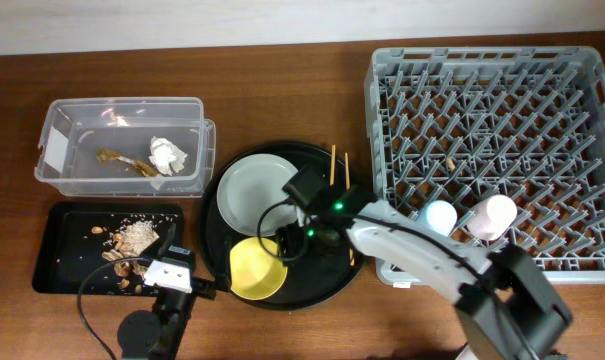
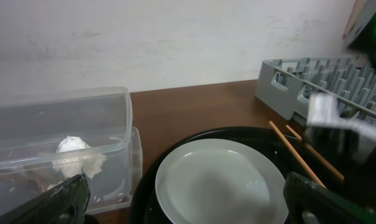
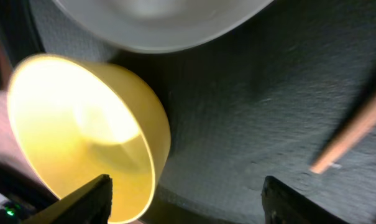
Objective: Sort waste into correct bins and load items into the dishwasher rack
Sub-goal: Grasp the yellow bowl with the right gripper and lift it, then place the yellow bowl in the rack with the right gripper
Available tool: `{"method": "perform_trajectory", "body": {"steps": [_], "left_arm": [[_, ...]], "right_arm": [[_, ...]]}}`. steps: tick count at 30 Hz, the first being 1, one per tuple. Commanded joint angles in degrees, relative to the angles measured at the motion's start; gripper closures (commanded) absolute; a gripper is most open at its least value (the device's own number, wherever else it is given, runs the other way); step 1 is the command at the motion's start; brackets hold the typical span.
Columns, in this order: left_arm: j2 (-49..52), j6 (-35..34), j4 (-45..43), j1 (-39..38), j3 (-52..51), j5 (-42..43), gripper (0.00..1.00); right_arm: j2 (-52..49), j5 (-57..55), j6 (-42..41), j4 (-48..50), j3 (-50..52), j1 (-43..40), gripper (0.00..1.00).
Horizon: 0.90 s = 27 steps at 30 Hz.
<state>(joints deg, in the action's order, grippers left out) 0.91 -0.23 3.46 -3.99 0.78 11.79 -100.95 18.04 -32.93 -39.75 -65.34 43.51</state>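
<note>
The pale grey plate (image 1: 254,193) and the yellow bowl (image 1: 257,268) lie on the large round black tray (image 1: 327,275), with two wooden chopsticks (image 1: 333,166) at its far right. My right gripper (image 1: 298,240) is open and hangs low over that tray; the bowl's rim (image 3: 82,124) is by its left finger, and lies between its fingers (image 3: 188,200). My left gripper (image 1: 170,262) is open and empty near the front, facing the plate (image 2: 222,180). The tissue (image 1: 168,153) and the wrapper (image 1: 122,160) lie in the clear box (image 1: 52,150). Food scraps (image 1: 132,240) lie in the shallow black tray (image 1: 57,265).
The grey dishwasher rack (image 1: 402,90) fills the right side. A small blue cup (image 1: 440,217) and a small pink cup (image 1: 497,213) stand in its front rows. The rack's corner (image 2: 281,81) and the chopsticks (image 2: 296,152) show in the left wrist view.
</note>
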Motion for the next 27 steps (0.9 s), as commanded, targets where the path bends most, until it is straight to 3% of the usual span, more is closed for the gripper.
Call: {"method": "perform_trajectory", "body": {"steps": [1, 3, 4, 5, 6, 8, 12, 18, 22, 27], "left_arm": [[-0.13, -0.37, 0.24, 0.42, -0.15, 0.44, 0.01], [-0.13, -0.37, 0.24, 0.42, -0.15, 0.44, 0.01], [-0.13, -0.37, 0.24, 0.42, -0.15, 0.44, 0.01], [-0.13, -0.37, 0.24, 0.42, -0.17, 0.46, 0.00], [-0.13, -0.37, 0.24, 0.42, -0.17, 0.46, 0.01], [-0.13, -0.37, 0.24, 0.42, -0.17, 0.46, 0.01], [-0.13, -0.37, 0.24, 0.42, -0.15, 0.46, 0.01], [-0.13, -0.37, 0.24, 0.42, -0.17, 0.46, 0.01], [-0.13, -0.37, 0.24, 0.42, -0.15, 0.46, 0.01], [-0.13, -0.37, 0.24, 0.42, -0.15, 0.46, 0.01]], "right_arm": [[-4.68, 1.42, -0.66, 1.77, 0.44, 4.28, 0.43], [-6.08, -3.63, -3.63, 1.60, 0.44, 4.85, 0.74], [-6.14, -5.64, -4.74, 1.33, 0.42, 4.31, 0.84], [-5.68, -5.73, -4.90, 0.98, 0.24, 3.37, 0.93], [-4.04, -6.16, -4.87, -0.79, -0.55, 1.33, 0.96], [-1.25, -8.35, -4.55, -3.69, -1.68, -0.90, 0.96], [10.32, -17.29, 4.26, -10.62, -6.10, -5.66, 0.96], [25.62, -52.02, 5.09, -14.93, -8.28, -15.56, 0.96], [24.68, -67.30, 5.09, -13.97, -8.26, -27.17, 0.96], [17.09, -71.49, 6.67, -7.06, -8.26, -38.40, 0.96]]}}
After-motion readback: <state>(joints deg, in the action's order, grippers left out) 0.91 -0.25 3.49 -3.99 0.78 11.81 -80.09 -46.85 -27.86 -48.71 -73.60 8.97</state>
